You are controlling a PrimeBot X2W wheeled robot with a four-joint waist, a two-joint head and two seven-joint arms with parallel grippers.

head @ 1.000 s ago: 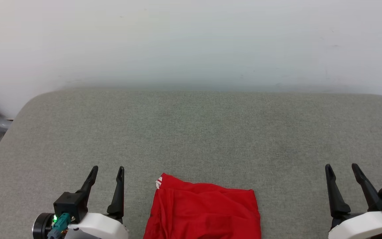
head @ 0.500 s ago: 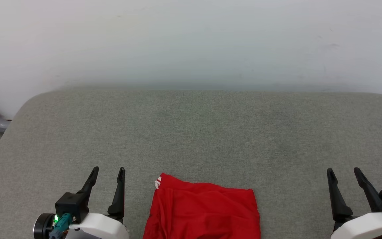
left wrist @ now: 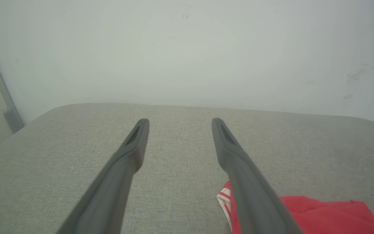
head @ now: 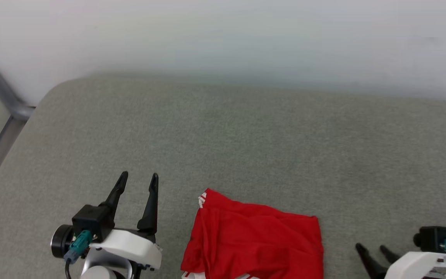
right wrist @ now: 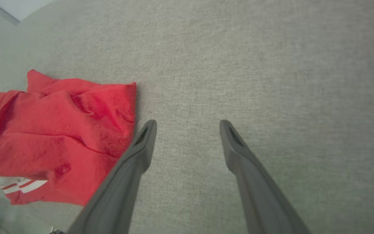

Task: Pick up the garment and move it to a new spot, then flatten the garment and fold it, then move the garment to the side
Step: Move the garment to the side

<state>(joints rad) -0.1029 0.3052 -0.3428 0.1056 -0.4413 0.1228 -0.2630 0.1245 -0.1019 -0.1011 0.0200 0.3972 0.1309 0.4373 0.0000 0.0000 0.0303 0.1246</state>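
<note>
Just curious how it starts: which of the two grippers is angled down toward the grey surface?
The right gripper, at the head view's lower right; the left gripper points level, toward the wall.

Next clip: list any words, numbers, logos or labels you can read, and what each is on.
None can be read. The garment lies bunched, showing plain red cloth and white trim with red stripes, no print. The grey fabric surface and the wall bear no lettering.
</note>
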